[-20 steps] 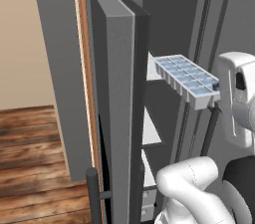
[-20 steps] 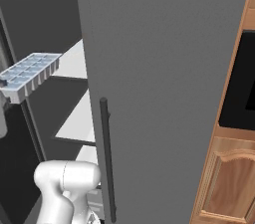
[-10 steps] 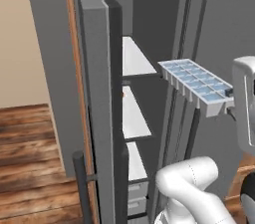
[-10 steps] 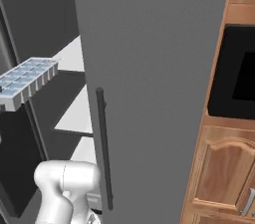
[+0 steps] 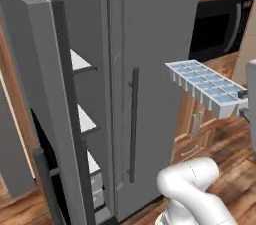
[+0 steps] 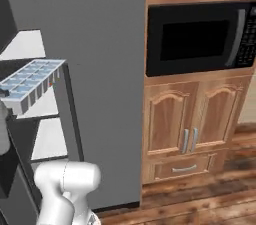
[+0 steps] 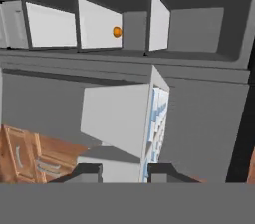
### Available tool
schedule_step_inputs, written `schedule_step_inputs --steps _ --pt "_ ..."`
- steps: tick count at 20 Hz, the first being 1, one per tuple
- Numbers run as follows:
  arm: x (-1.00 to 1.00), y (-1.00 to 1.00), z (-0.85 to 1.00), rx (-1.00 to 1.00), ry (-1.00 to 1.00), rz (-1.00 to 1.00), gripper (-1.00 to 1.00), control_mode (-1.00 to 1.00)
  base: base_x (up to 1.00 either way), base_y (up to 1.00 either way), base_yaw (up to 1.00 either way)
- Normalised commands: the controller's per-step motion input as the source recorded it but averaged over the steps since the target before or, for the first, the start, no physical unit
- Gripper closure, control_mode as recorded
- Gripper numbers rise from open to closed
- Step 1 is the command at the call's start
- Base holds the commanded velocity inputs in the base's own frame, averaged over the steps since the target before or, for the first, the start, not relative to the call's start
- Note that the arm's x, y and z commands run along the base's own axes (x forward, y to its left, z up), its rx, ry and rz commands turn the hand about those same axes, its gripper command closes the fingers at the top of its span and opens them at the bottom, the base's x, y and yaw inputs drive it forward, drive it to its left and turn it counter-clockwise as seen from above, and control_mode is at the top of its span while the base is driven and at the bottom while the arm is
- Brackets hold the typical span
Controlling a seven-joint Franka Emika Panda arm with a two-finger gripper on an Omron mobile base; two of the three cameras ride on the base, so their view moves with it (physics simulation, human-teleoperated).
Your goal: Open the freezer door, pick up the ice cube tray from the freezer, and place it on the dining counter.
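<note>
Since the earlier frames the base has turned right, bringing a microwave (image 6: 200, 39) and wood cabinets (image 6: 187, 124) into both base views; the ice cube tray (image 5: 206, 87) remains carried in mid-air. Gripper (image 7: 124, 170) fingers pinch the tray's end, tray level, clear of the shelves (image 5: 80, 61). Behind it, the freezer door (image 5: 45, 119) stands swung open at the freezer (image 5: 95, 114) opening's left edge.
</note>
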Motion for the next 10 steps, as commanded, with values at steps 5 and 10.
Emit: schedule_step_inputs --steps 5,10 --pt "0.0 0.0 0.0 0.0 0.0 0.0 1.0 1.0 -0.22 0.0 -0.85" --pt "0.0 0.0 0.0 0.0 0.0 0.0 1.0 1.0 -0.05 0.0 -0.86"
